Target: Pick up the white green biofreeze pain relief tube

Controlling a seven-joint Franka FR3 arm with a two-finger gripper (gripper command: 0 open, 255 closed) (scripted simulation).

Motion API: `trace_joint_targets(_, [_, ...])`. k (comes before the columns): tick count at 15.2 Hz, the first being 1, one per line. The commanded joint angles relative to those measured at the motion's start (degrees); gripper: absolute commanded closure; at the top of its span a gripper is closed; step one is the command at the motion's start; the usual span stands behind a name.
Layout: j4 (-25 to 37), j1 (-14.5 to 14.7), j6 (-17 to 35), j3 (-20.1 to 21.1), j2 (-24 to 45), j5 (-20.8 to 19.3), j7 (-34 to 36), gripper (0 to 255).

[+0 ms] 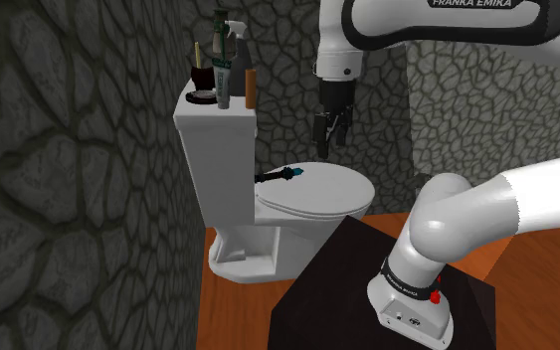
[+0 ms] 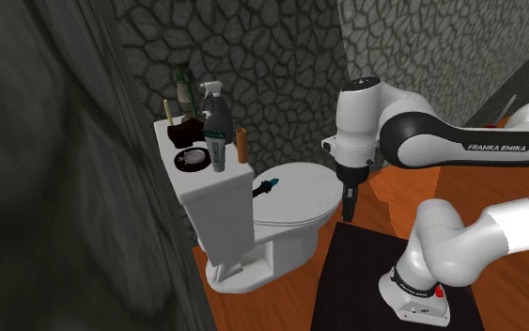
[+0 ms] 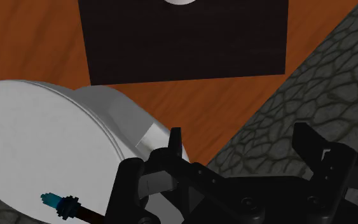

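The white and green tube stands upright on top of the white toilet tank, among other bathroom items. My black gripper hangs beside the shut toilet lid, to the shoulder view's right of the tank and lower than the tube's top. Its fingers stand apart and open, with nothing between them.
On the tank also stand a spray bottle, a dark bottle, a brown cylinder, a brown holder and a black dish. A black and teal tool lies on the lid. Stone walls enclose the toilet.
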Motion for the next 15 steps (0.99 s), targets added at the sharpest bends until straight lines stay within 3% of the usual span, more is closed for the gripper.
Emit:
trace_joint_targets(1, [0.00, 0.00, 0.00, 0.00, 0.00, 0.00, 0.00, 0])
trace_joint_targets(8, [-0.67, 2.33, 16.26, -11.61, 5.63, 0.35, -18.98, 0])
trace_joint_targets(15, [4.82, 8.59, 28.12, -23.81, 16.31, 8.11, -40.35, 0])
